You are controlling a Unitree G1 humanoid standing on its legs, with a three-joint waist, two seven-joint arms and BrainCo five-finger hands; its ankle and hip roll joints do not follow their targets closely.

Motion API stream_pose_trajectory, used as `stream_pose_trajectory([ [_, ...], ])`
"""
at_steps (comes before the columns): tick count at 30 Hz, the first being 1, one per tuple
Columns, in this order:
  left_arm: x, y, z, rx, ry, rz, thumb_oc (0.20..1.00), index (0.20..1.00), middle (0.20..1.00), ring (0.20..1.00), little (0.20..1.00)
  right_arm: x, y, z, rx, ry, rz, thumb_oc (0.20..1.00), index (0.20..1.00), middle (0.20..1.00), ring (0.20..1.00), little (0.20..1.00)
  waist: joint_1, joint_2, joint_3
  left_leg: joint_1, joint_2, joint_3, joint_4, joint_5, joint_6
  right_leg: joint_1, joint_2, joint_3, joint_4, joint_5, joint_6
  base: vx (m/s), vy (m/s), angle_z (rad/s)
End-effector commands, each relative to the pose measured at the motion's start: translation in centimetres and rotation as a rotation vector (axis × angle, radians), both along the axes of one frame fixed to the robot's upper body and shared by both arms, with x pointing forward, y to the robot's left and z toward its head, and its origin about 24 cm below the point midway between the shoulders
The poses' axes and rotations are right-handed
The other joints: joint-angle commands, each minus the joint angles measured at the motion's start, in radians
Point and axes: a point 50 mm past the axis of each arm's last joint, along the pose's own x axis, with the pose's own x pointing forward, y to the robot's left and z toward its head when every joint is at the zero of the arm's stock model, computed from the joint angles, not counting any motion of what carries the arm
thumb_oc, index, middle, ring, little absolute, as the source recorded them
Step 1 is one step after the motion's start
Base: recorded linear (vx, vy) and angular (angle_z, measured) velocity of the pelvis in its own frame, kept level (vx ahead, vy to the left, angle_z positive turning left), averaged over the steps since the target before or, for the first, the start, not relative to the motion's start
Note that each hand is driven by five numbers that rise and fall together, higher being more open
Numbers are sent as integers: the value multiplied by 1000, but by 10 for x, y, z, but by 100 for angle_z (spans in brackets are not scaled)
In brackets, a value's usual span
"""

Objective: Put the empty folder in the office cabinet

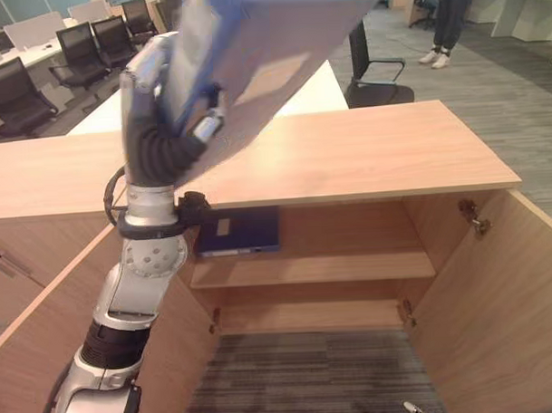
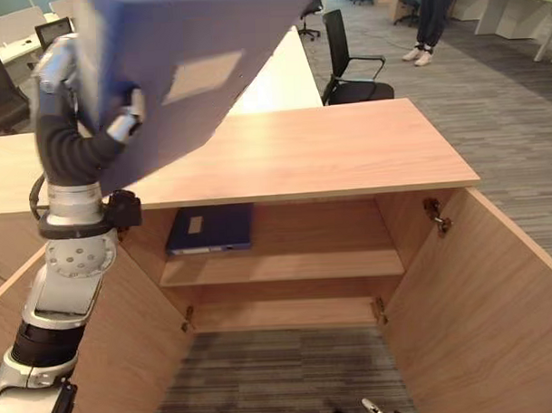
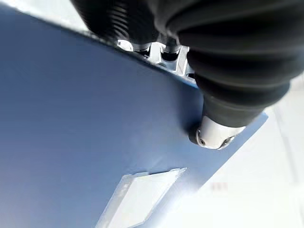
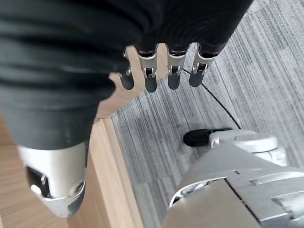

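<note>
The left hand [image 1: 177, 110] is raised above the cabinet [image 1: 347, 159], its thumb and fingers clamped on a blue folder [image 1: 261, 35]. The folder is tilted in the air over the left part of the cabinet top, one face turned down toward the camera, with a pale label [image 2: 199, 73] on that face. In the left wrist view the thumb [image 3: 216, 135] presses flat on the blue cover beside the label, the fingers wrapped over the folder's edge.

The cabinet stands with both doors swung wide open toward the robot. Inside, a second dark blue folder [image 1: 239, 230] lies flat at the left end of the upper shelf [image 1: 351, 267]; the space below the shelf holds nothing that can be seen.

The right hand [image 4: 161, 71] hangs low beside the cabinet's right door [image 4: 114, 180], over the grey carpet [image 4: 266, 71], its fingers loose and slightly bent, holding nothing.

Behind the cabinet stand a white desk [image 1: 317, 92] and black office chairs [image 1: 376, 72]. Farther back, beyond the cabinet's right end, a person's legs [image 1: 446, 24] show.
</note>
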Motion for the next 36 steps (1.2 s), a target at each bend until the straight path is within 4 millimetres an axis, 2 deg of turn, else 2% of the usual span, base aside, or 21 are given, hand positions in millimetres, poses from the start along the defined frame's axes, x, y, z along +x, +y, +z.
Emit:
stream_pose_trajectory([
  [1, -12, 10, 31, -139, -110, -198, 200, 200, 200, 200, 200, 32, 11, 2, 32, -84, 20, 1000, 1000, 1000, 1000, 1000, 15, -17, 42, 26, -32, -68, 13, -79, -6, 53, 17, 49, 33, -111, 27, -60, -13, 8],
  [3, -10, 12, 24, -198, -49, -282, 200, 200, 200, 200, 200, 32, 9, 2, 27, -83, 28, 1000, 1000, 1000, 1000, 1000, 19, -15, 48, 19, -33, -69, 13, -64, -5, 47, 17, 46, 38, -102, 24, -18, -8, 4],
  [8, -7, 17, 7, -336, 89, -498, 200, 200, 200, 200, 200, 32, 6, 3, 30, -71, 50, 1000, 1000, 1000, 1000, 1000, 25, -9, 52, 25, -30, -78, 13, -77, -6, 63, 20, 42, 32, -114, 20, 9, -5, 2],
  [18, -2, 22, -27, -382, 283, -518, 200, 200, 200, 200, 200, 37, 6, 4, 44, -83, 59, 1000, 1000, 1000, 1000, 1000, 37, -7, 58, 24, -28, -86, 13, -75, -5, 66, 23, 38, 30, -117, 15, -1, -3, 1],
  [19, -1, 25, -33, -358, 319, -479, 200, 200, 200, 200, 200, 49, 9, 7, 60, -137, 57, 1000, 1000, 1000, 1000, 1000, 42, -7, 61, 23, -28, -89, 13, -74, -4, 65, 24, 39, 32, -117, 15, 0, 0, 0],
  [21, -2, 25, -37, -356, 336, -469, 200, 200, 200, 200, 200, 52, 9, 8, 64, -155, 59, 1000, 1000, 1000, 1000, 1000, 43, -8, 61, 23, -28, -89, 13, -74, -4, 64, 24, 39, 33, -118, 14, 0, 0, 0],
  [22, -1, 26, -49, -356, 398, -457, 200, 200, 200, 200, 200, 65, 13, 12, 85, -225, 63, 1000, 1000, 1000, 1000, 1000, 46, -10, 63, 22, -28, -90, 13, -75, -3, 64, 24, 39, 36, -118, 13, 0, 0, 0],
  [24, -1, 26, -53, -349, 419, -446, 200, 200, 200, 200, 200, 71, 15, 15, 93, -255, 68, 1000, 1000, 1000, 1000, 1000, 47, -11, 62, 22, -28, -89, 13, -75, -3, 63, 24, 39, 36, -119, 13, 0, 0, 0],
  [26, -1, 27, -66, -349, 485, -443, 200, 200, 200, 200, 200, 102, 19, 31, 109, -404, 127, 1000, 1000, 1000, 1000, 1000, 50, -13, 63, 22, -27, -87, 13, -74, -3, 62, 24, 39, 38, -118, 12, 0, 0, 0],
  [29, -1, 29, -74, -337, 522, -426, 200, 200, 200, 200, 200, 134, 24, 59, 125, -578, 277, 1000, 1000, 1000, 1000, 1000, 56, -20, 64, 21, -26, -87, 13, -73, -3, 62, 24, 41, 36, -117, 12, 0, 0, 0],
  [30, -1, 30, -75, -338, 522, -426, 200, 200, 200, 200, 200, 133, 24, 59, 125, -577, 278, 1000, 1000, 1000, 1000, 1000, 56, -19, 64, 21, -26, -87, 13, -73, -3, 62, 24, 41, 36, -117, 12, 0, 0, 0],
  [34, 0, 32, -83, -305, 567, -407, 200, 200, 200, 200, 200, 164, 30, 114, 204, -854, 439, 1000, 1000, 1000, 1000, 1000, 57, -28, 62, 20, -25, -85, 13, -73, -3, 61, 23, 38, 35, -118, 12, 3, -1, 2],
  [36, 0, 36, -88, -279, 588, -378, 200, 200, 200, 200, 200, 178, 31, 153, 197, -1002, 564, 1000, 1000, 1000, 1000, 1000, 55, -34, 57, 20, -25, -86, 13, -74, -3, 62, 22, 38, 32, -119, 13, 0, 0, 0],
])
